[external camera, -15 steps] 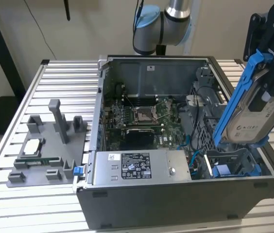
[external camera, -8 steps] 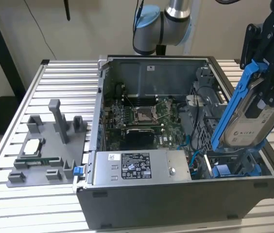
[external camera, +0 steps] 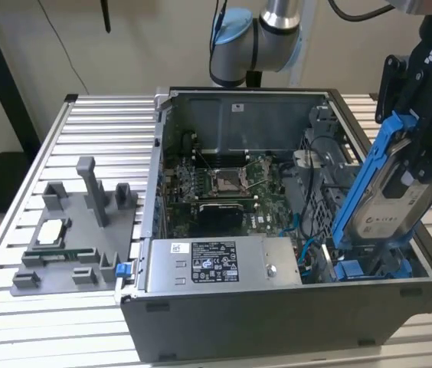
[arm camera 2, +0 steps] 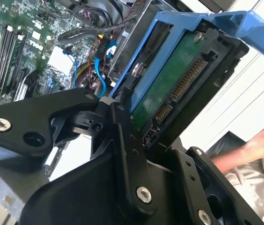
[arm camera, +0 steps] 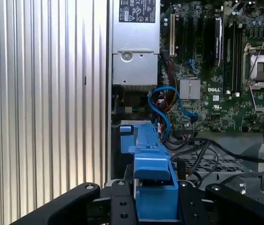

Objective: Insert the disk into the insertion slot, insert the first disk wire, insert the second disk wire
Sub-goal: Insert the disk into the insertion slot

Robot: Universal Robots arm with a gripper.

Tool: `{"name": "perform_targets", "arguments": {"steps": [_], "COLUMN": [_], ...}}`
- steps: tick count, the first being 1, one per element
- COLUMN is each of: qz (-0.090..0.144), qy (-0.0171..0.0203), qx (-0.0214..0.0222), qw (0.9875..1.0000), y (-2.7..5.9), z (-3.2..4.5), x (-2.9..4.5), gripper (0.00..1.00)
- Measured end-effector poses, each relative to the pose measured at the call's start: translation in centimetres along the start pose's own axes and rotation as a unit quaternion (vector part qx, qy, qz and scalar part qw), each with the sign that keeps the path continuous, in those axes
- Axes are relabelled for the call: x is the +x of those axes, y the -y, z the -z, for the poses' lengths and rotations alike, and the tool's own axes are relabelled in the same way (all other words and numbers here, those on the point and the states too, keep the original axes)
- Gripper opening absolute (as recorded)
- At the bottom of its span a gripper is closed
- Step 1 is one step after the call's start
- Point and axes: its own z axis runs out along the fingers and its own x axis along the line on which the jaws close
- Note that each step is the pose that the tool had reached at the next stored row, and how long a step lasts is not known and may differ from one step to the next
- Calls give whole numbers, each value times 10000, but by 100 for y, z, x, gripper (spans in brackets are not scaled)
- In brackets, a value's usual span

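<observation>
My gripper (external camera: 424, 142) is shut on the disk (external camera: 391, 201), a silver-grey drive in a blue carrier frame (external camera: 360, 184). I hold it tilted over the open computer case, at the exterior view's right. Its lower end reaches down to the insertion slot (external camera: 371, 267), where blue plastic shows at the case's front corner. The second wrist view has the disk's green board and connector (arm camera 2: 172, 89) between my black fingers (arm camera 2: 125, 159). The blue carrier (arm camera: 151, 183) runs away from the gripper (arm camera: 155, 208) in the first wrist view. Loose blue wires (arm camera: 162, 101) and black wires (arm camera: 202, 150) lie beside it.
A grey labelled power-supply box (external camera: 224, 264) sits along the case's front. The motherboard (external camera: 224, 184) lies behind it. A grey fixture plate (external camera: 70, 238) with small parts rests on the slatted table (external camera: 17, 322) at the exterior view's left. A person's hand (arm camera 2: 263, 140) is nearby.
</observation>
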Motion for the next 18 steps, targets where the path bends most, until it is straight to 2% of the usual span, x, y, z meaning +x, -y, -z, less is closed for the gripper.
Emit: {"name": "perform_targets", "arguments": {"steps": [8, 18], "qz": [13, 33], "qy": [2, 26], "qx": [12, 101], "qw": [10000, 9999], "y": [18, 23], "z": [-137, -242], "x": [-6, -37], "gripper": [0, 0]}}
